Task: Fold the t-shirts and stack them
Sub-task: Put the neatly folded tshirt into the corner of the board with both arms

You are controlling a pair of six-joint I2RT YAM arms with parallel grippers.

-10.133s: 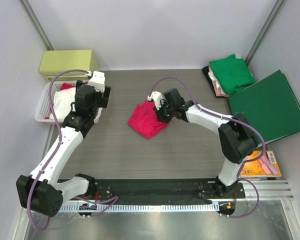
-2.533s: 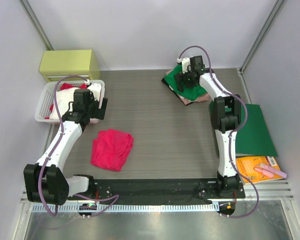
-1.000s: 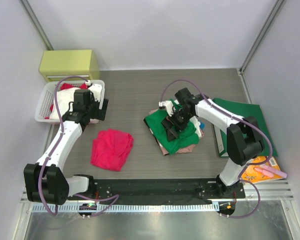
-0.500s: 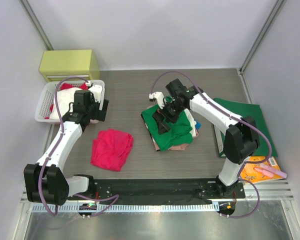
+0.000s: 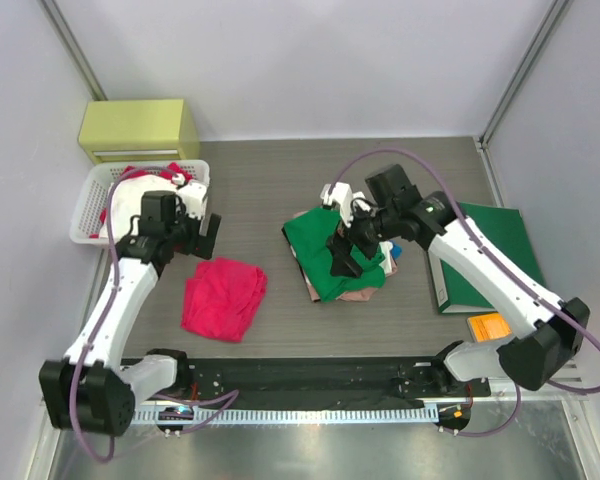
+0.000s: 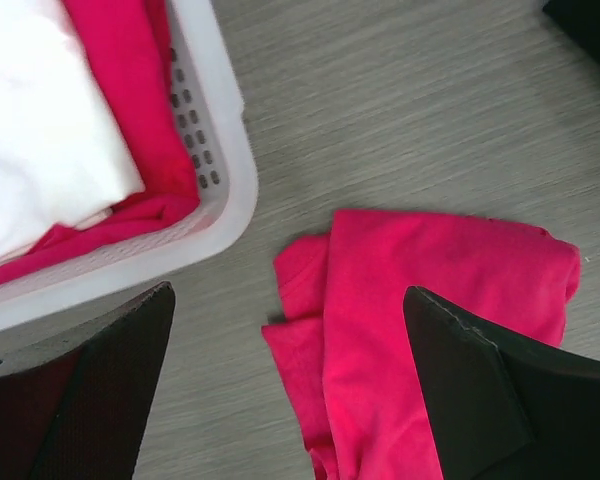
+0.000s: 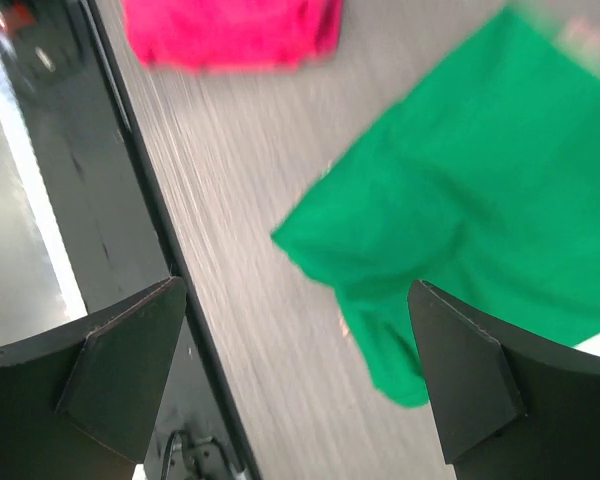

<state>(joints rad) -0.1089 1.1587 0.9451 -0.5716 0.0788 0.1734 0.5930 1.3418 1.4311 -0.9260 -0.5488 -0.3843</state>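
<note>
Green cotton first, from the overhead cam: the green t-shirt point(image 5: 310, 250) sits right under my right tool point(image 5: 343, 255). It's on top of the beige-pink t-shirt point(image 5: 365, 293), which pokes out on the side toward my base. The pile's mid-counter point(image 5: 280, 170) and a bit rumpled. The red t-shirt point(image 5: 223, 297) lies loosely folded just base-side of my left tool point(image 5: 195, 238), well apart from the pile. The white basket point(image 5: 85, 232) is right on that tool's outer side.

Left wrist cam: fingers point(image 6: 80, 400) spread wide, nothing in them. The red shirt is below, leaning toward the right-hand finger. The basket wall is by the other finger, with white cloth point(image 6: 50, 130) and some red cloth point(image 6: 130, 60) inside.

Right wrist cam is blurry, but the fingers point(image 7: 110, 360) are clearly apart and holding nothing, with a green corner under the gap.

My read: the pile looks set down, and the red one goes on top next. Notes to self:
- Lift the right tool straight up so it doesn't drag the top layer crooked.
- With the left, come down on the red shirt's folded edge and pinch all the layers, not just the top one.
- Carry it low and lay it square on the green.
- I might want the right tool pinning the pile while it lands.
</note>
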